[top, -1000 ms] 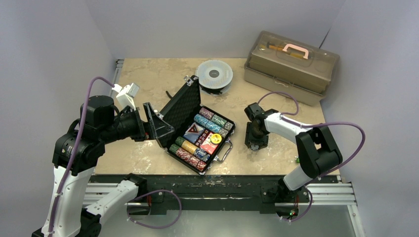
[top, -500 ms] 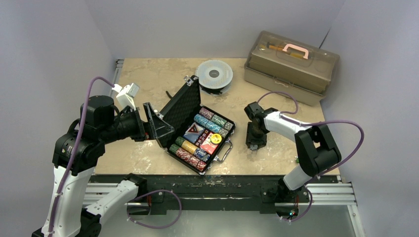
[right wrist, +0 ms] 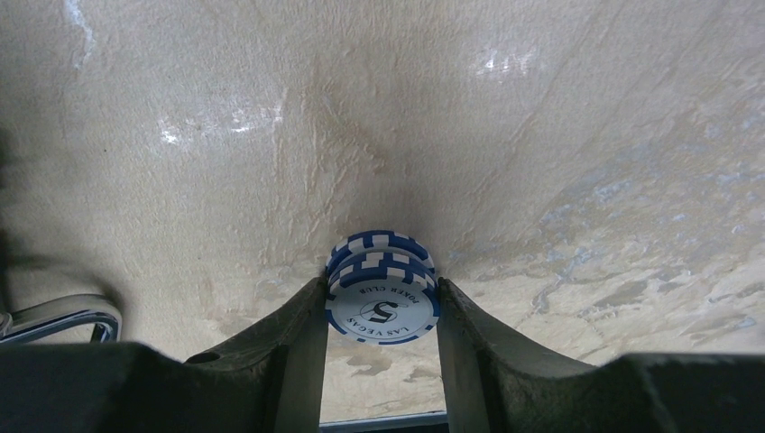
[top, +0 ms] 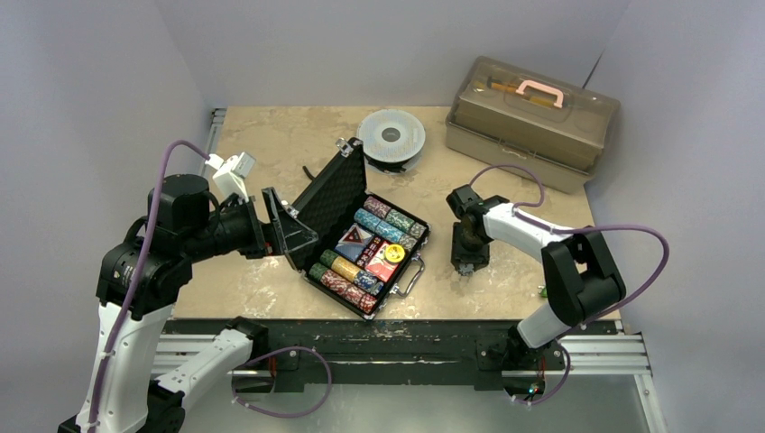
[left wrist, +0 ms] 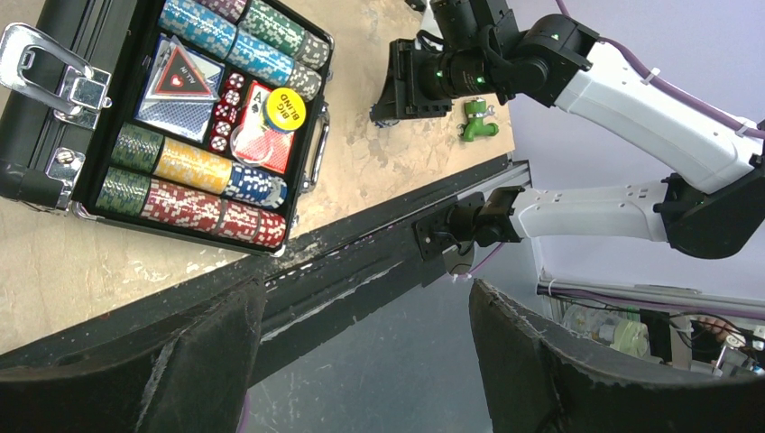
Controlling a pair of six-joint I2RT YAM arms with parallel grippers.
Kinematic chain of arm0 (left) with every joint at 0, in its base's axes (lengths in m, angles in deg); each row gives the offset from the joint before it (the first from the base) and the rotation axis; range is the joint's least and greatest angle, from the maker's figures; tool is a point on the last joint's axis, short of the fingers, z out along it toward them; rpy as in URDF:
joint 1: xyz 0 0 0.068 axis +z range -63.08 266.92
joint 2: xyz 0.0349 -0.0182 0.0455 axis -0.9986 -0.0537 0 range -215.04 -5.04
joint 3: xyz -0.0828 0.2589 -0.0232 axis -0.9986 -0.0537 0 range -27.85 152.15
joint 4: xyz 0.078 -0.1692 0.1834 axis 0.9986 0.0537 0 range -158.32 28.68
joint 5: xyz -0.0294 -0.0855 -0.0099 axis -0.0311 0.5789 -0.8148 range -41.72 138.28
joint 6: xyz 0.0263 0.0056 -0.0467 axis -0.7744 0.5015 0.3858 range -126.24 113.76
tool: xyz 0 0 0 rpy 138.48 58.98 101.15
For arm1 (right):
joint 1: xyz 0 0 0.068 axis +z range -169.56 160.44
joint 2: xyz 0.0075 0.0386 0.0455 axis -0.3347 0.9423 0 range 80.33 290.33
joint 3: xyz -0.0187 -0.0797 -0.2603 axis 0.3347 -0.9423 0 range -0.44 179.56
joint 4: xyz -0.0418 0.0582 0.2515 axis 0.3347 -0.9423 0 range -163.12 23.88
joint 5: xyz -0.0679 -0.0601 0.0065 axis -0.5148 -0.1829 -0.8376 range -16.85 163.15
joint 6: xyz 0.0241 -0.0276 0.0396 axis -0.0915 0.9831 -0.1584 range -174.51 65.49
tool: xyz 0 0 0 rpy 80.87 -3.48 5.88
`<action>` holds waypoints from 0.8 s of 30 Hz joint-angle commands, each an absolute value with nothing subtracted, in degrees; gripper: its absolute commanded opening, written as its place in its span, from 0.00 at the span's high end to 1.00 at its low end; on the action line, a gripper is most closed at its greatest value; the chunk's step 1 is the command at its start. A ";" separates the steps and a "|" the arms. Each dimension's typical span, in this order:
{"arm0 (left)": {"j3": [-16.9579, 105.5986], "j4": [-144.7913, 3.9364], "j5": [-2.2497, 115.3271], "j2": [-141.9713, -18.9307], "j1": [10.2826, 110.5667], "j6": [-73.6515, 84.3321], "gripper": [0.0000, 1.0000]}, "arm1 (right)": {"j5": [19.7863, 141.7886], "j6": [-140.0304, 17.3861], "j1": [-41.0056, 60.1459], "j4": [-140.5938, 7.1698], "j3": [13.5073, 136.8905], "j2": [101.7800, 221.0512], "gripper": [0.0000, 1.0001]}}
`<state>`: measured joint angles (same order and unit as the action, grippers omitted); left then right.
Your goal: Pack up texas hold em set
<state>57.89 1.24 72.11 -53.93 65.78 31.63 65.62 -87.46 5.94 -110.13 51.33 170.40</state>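
picking up stray chips (right wrist: 382,311): right jaws clamped on a small blue stack sitting on the tabletop (right wrist: 271,135), right of the open case (left wrist: 27,185). left jaws spread, empty, by the lid (top: 329,194). next: lift, carry over, drop into a free chip slot.

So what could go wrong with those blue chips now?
The right gripper pinches the little stack of blue chips only by their edges, so one might slip out when lifted. The case looks almost full, so they could bump the chips already inside. Its lid stands up beside the open left gripper and might tip shut.
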 commanded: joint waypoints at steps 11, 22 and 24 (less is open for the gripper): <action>58.29 -2.81 75.06 -54.46 65.40 31.64 0.23 | 65.49 -82.77 6.03 -112.50 54.94 162.72 1.00; 60.50 -11.83 72.67 -61.94 55.52 36.10 0.26 | 70.49 -75.15 8.51 -120.42 68.28 156.14 1.00; 61.70 -12.69 68.64 -64.88 51.32 37.27 0.24 | 72.48 -74.36 8.86 -121.83 71.22 155.45 1.00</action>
<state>58.48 -7.07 74.36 -60.24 57.36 34.47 68.63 -77.64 8.06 -117.80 65.34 157.74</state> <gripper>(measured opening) 0.749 0.405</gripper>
